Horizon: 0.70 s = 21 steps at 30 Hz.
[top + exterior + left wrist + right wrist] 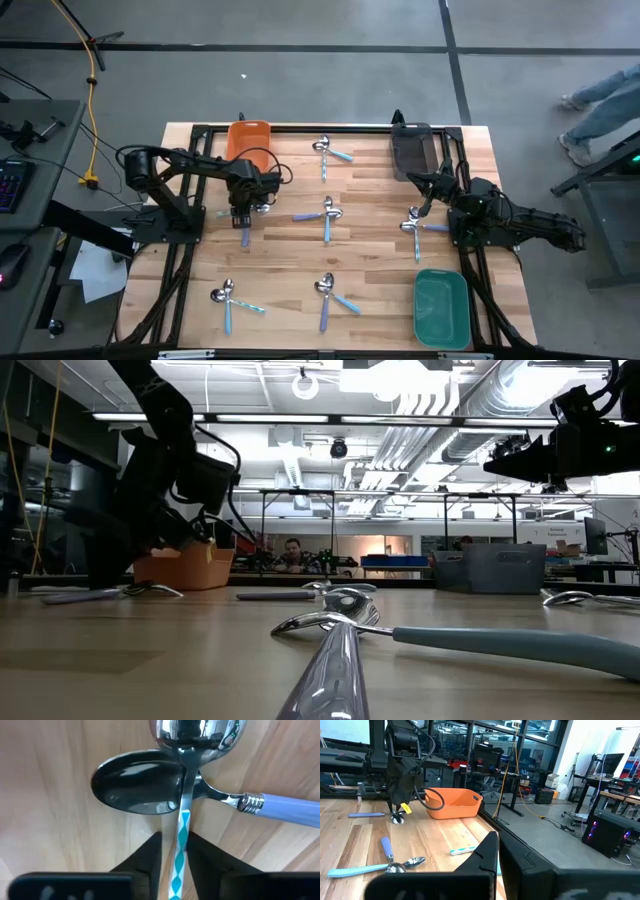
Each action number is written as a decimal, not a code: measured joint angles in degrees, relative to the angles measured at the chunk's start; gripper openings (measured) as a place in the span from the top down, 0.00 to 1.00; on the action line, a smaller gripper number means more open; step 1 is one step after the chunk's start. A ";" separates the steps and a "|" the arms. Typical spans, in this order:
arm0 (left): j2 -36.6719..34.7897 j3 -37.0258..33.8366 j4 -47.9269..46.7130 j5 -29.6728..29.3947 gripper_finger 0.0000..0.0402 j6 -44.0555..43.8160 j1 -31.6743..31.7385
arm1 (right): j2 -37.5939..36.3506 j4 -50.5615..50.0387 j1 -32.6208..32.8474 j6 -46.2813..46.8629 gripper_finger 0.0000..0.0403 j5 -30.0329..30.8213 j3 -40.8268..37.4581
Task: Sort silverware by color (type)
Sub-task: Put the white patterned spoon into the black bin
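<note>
Teal-patterned handle sits between your left gripper's (181, 851) fingers.
Your fingers stand narrowly parted astride the patterned spoon (184, 805), which crosses a blue-handled spoon (150, 790) on the table (285, 250) beside the orange bin (248, 138); grasping the handle keeps both bowls clear. Your right gripper (428, 196) waits shut and empty near the grey bin (412, 150).

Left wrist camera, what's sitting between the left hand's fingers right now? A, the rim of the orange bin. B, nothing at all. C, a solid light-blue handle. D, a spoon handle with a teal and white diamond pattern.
D: the teal-and-white patterned spoon handle runs between the left hand's two dark fingers, while the light-blue-handled spoon lies crosswise beyond them.
</note>
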 joint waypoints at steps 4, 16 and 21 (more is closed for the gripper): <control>0.04 -0.04 -0.31 -0.11 0.92 1.45 0.00 | 0.00 0.01 0.00 -0.01 1.00 0.00 0.02; -0.17 -0.48 -6.03 -0.44 0.97 2.56 0.00 | 0.00 0.02 0.00 -0.01 1.00 0.00 0.01; -4.30 -0.24 -7.59 -1.15 0.98 2.49 0.00 | 0.00 0.02 0.00 0.00 1.00 0.01 0.01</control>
